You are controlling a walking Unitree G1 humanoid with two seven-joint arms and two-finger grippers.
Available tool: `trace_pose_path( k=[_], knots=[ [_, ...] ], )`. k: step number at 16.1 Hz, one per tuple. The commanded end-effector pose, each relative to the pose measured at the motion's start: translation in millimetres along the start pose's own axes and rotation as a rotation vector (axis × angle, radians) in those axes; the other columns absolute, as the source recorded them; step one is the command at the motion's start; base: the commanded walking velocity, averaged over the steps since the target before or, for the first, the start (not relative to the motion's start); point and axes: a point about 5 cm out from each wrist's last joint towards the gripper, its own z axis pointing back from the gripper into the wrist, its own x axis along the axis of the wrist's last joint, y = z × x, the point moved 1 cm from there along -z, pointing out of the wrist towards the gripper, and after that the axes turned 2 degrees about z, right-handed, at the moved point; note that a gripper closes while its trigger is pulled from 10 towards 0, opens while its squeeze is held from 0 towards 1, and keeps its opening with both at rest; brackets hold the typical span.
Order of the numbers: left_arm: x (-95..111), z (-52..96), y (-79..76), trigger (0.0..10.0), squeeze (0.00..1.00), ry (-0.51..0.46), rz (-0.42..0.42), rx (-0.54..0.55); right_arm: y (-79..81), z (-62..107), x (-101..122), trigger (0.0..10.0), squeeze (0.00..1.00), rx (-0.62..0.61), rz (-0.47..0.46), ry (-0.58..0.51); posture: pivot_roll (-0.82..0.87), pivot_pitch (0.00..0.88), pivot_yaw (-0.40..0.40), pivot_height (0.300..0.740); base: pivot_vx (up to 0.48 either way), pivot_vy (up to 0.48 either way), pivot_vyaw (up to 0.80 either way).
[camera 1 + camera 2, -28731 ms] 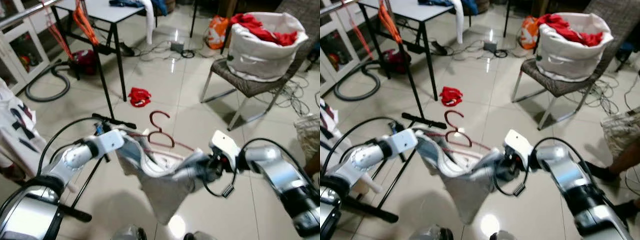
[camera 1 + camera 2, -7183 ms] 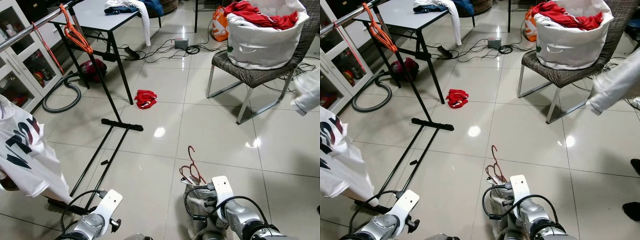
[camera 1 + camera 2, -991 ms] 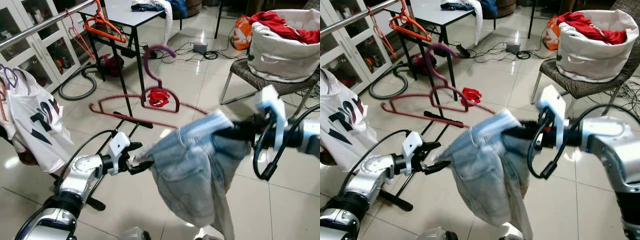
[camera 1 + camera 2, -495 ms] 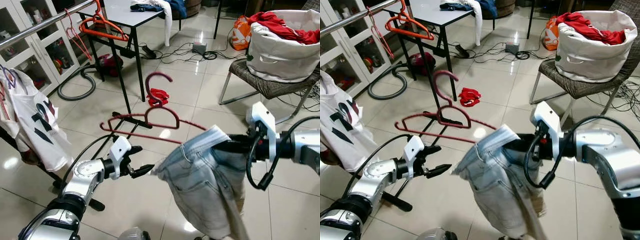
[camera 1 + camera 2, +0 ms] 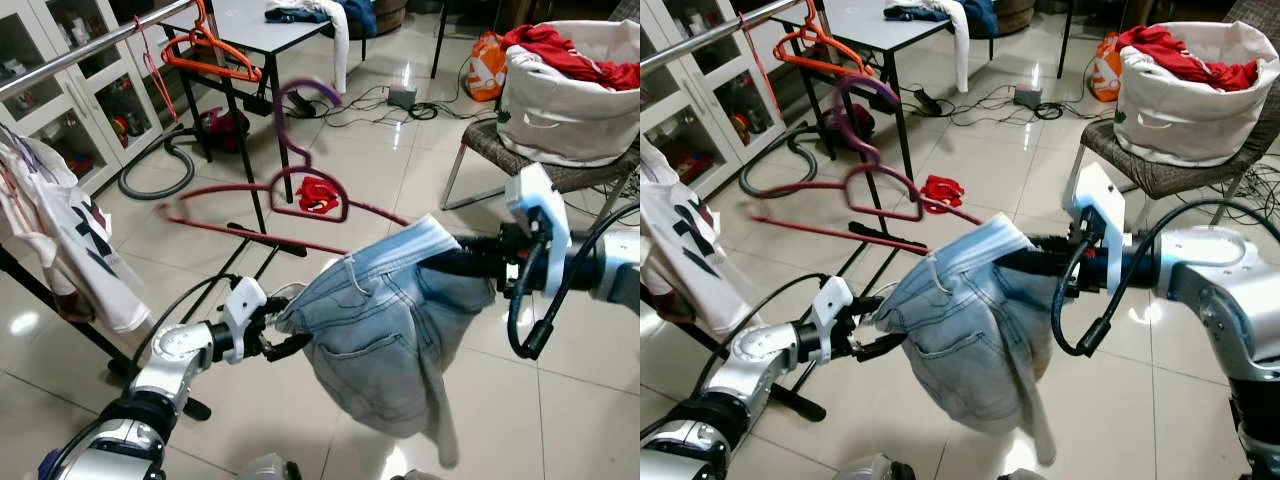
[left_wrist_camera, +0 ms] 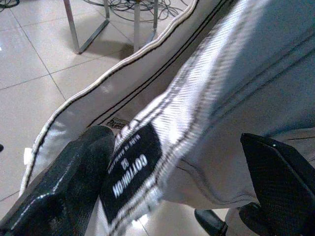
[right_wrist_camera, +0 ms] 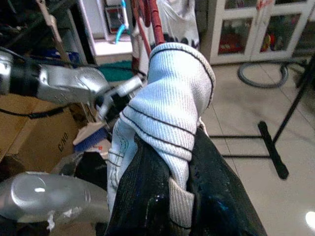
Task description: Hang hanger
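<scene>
Denim shorts on a maroon hanger, held up between both grippers.
From the head I see the right gripper (image 5: 440, 262) clamped on the denim shorts (image 5: 385, 335), maroon hanger (image 5: 290, 195) blurred above — clothes rail (image 5: 75, 55) far left. Left wrist: left gripper (image 6: 172, 187) fingers apart around the waistband. Right wrist: fingers (image 7: 142, 196) pinching folded denim.

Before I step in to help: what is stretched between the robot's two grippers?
The denim jeans, in the eye views: left gripper at one waistband end, right gripper clamping the other.
</scene>
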Motion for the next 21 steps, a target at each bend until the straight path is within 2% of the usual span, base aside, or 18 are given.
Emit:
trace_pose_path(
  k=[1,2,3,5,6,7,8,14,21],
  knots=[
    [5.6,-2.4,3.8,10.0,0.00,0.000,-0.030,0.018,3.2,3.2,15.8,10.0,0.00,0.004,0.053,-0.044,-0.18,0.000,0.077,0.740,0.000,0.000,0.00],
    [6.1,-2.9,4.8,0.0,0.00,-0.007,-0.016,0.032,3.0,2.9,15.2,10.0,0.00,0.003,0.051,-0.044,-0.18,0.000,0.077,0.740,0.000,0.000,0.00],
    [7.2,-3.1,6.7,0.0,0.00,-0.029,0.034,0.043,3.3,1.9,14.2,10.0,0.00,0.003,0.046,-0.044,-0.18,0.000,0.078,0.740,0.000,0.000,0.00],
    [10.3,-3.3,11.9,0.0,0.00,-0.059,0.071,0.095,4.1,-0.2,11.3,10.0,0.00,0.004,0.038,-0.040,-0.18,0.000,0.078,0.740,0.000,0.000,0.00],
    [12.6,-3.5,16.4,0.0,0.00,-0.092,0.125,0.141,4.9,-2.0,9.5,10.0,0.00,0.005,0.032,-0.040,-0.17,0.000,0.081,0.740,0.000,0.000,0.00],
    [13.3,-4.2,21.1,0.0,0.00,-0.135,0.215,0.205,6.5,-4.8,9.1,10.0,0.00,0.012,0.020,-0.053,-0.17,0.000,0.083,0.740,0.000,0.000,0.00],
    [8.6,-5.7,18.2,0.0,0.00,-0.139,0.237,0.217,7.2,-5.6,11.0,10.0,0.00,0.015,0.015,-0.066,-0.17,0.000,0.083,0.740,0.000,0.000,0.00],
    [-6.8,-12.8,-5.5,0.0,0.00,-0.151,0.290,0.100,5.4,-4.9,12.3,10.0,0.00,0.017,0.006,-0.075,-0.17,0.000,0.073,0.740,0.000,0.000,0.00],
    [-0.2,-12.9,-8.4,0.0,0.00,-0.201,0.290,0.035,3.8,-5.6,5.1,10.0,0.00,0.013,-0.014,-0.054,-0.16,0.000,0.072,0.740,0.000,0.000,0.00]
  ],
)
